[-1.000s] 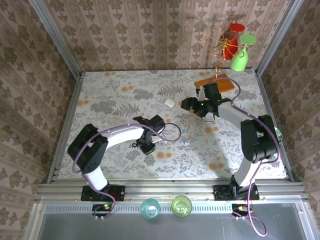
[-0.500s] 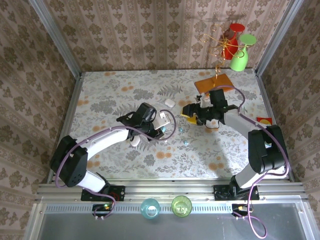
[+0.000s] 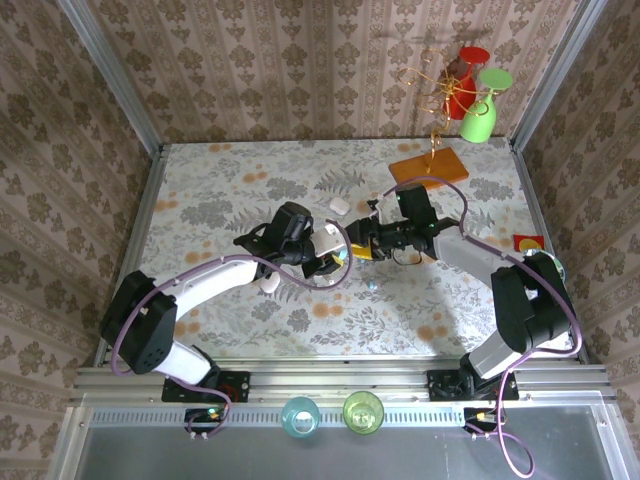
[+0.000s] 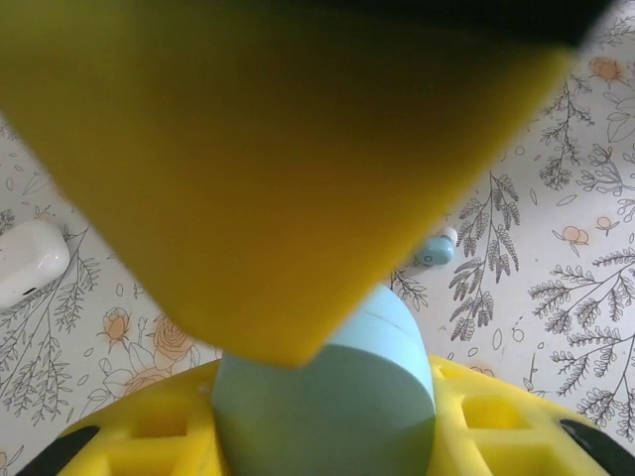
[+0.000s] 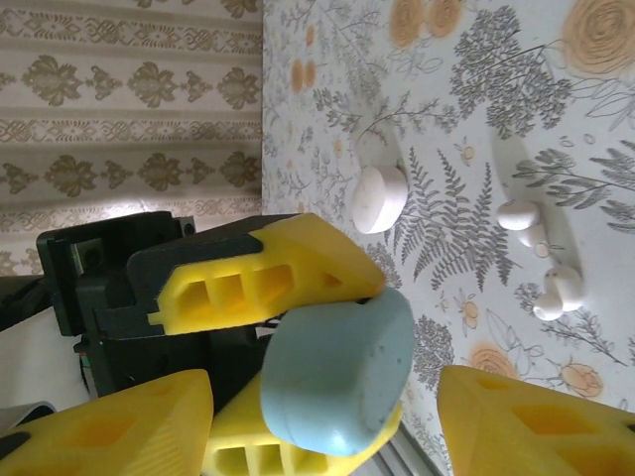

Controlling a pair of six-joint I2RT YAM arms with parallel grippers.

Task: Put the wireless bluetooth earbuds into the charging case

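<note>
On the near side of the pale blue oval plastic charging case [image 4: 327,397], a tiny glossy teal-blue earbud [image 4: 437,248] is lying loose on the floral-patterned tabletop [image 3: 200,190], near the case but apart from both sets of fingers.

I am holding the case lifted off the table in the left gripper [image 3: 328,252]. Its yellow foam-padded fingers [image 5: 263,278] are clamping the case from two opposite sides. My judgement is that I am holding it up so the other arm can get at its lid, which is looking shut.

The right gripper [image 3: 362,246] is facing the case head-on. Its jaws are standing apart on either side of the case and are gripping nothing.

Beyond the case in the right wrist view, a few small glossy white earbuds [image 5: 521,215] are resting on the table well apart from either gripper. A white round-edged case [image 5: 379,198] is lying near them.

On the far side of the blue case, a white pebble-shaped case [image 3: 339,205] is sitting on the table close by.
</note>
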